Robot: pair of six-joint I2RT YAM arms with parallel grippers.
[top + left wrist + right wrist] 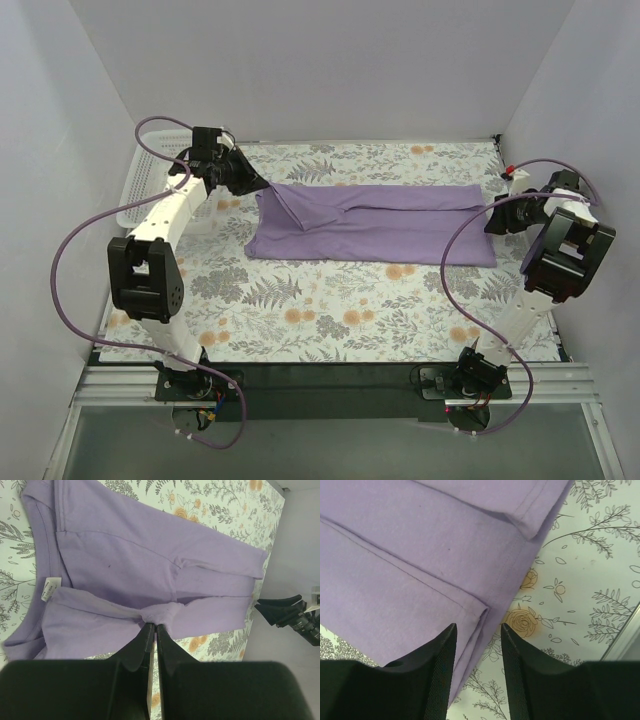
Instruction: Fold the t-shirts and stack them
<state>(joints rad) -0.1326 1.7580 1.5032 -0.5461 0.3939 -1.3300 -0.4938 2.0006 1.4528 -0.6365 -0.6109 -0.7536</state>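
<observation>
While the lavender t-shirt is laid lengthwise on the floral table, only one end is gripped.
From above, the left pincer is seen at the t-shirt's left end, the right pincer just beside its right end. At the left wrist, the fingers are seen clamped together on a bunched fold of t-shirt, near its white neck label. At the right wrist, the jaws are seen apart over the t-shirt's hem corner, with nothing held.

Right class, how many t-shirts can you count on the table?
1. The plain lavender-purple cotton t-shirt lies partly folded across the far half of the floral-patterned table cover, one end pinched by the left tool. Another could be hidden beneath.
</observation>
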